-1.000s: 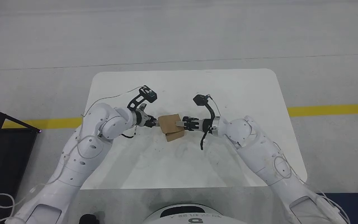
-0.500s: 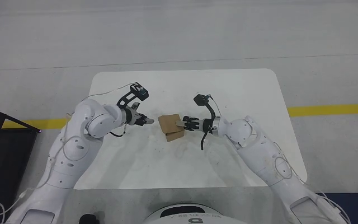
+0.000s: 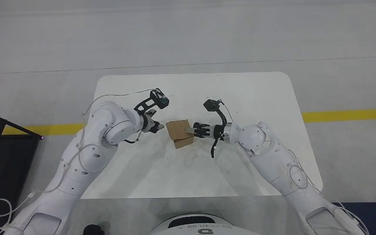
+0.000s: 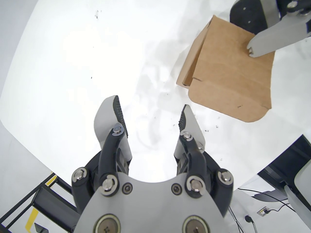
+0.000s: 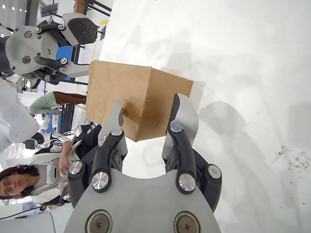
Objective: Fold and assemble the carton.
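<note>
A small brown carton (image 3: 179,133) stands near the middle of the white table (image 3: 252,100), partly folded, with a loose flap (image 4: 187,73) on one side. My right gripper (image 5: 147,109) is shut on the carton (image 5: 136,98), one finger on its top face and one on its side; it also shows on the carton (image 4: 233,73) as the right gripper (image 4: 252,37) in the left wrist view. My left gripper (image 4: 150,115) is open just left of the carton, a short gap away, with nothing between its fingers. From above, the left gripper (image 3: 157,126) and the right gripper (image 3: 192,130) flank the box.
The white table (image 4: 73,49) has bare surface all around the carton. Beyond the table's left edge stands a black metal frame (image 3: 14,132). A yellow floor line (image 3: 338,116) runs past both sides.
My left gripper drew back to the left from the carton, then came back close to its left side. The right gripper and the carton stayed put.
</note>
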Robot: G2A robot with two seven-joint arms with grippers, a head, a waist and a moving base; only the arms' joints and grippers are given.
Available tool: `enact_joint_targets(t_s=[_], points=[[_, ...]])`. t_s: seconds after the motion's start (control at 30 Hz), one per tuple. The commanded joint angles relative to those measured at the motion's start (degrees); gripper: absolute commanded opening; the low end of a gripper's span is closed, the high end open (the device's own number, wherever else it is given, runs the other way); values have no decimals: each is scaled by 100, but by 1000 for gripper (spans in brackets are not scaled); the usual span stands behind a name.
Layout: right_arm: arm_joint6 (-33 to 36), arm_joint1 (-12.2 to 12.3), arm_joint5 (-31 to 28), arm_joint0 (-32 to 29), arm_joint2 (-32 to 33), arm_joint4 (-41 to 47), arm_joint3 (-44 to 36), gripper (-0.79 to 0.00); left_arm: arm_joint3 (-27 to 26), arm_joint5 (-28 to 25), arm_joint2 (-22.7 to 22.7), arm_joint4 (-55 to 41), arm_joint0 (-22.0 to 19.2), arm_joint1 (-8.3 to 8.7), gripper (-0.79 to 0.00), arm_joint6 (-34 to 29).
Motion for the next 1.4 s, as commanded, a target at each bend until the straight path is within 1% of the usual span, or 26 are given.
enact_joint_targets(t_s=[0.0,0.07,0.13,0.23,0.33,0.4,0.57,0.83,1.13,1.37], points=[[-4,4,-7,-9,5,-4,-11,-372,24,20,56,10,-33,-12,-299,7],[7,6,-1,-14,-9,-15,-30,-369,40,40,114,21,-69,-25,-299,-10],[10,4,14,-13,-32,-27,-44,-369,50,48,172,24,-104,-38,-320,-23],[2,-1,33,-5,-68,-39,-53,-369,70,55,277,49,-161,-61,-332,-64],[-3,-5,36,4,-105,-61,-60,-363,113,67,401,69,-241,-88,-394,-173],[-3,-10,45,12,-135,-73,-64,-357,142,89,499,118,-306,-110,-409,-261],[-1,-22,63,44,-207,-97,-52,-348,164,155,762,259,-436,-172,-413,-398],[10,-28,50,60,-257,-88,-47,-342,249,257,1039,326,-570,-263,-416,-422],[20,-24,62,58,-286,-113,-80,-336,343,354,1092,313,-640,-315,-422,-379],[19,-25,73,70,-310,-115,-80,-351,398,332,1116,336,-644,-333,-428,-399]])
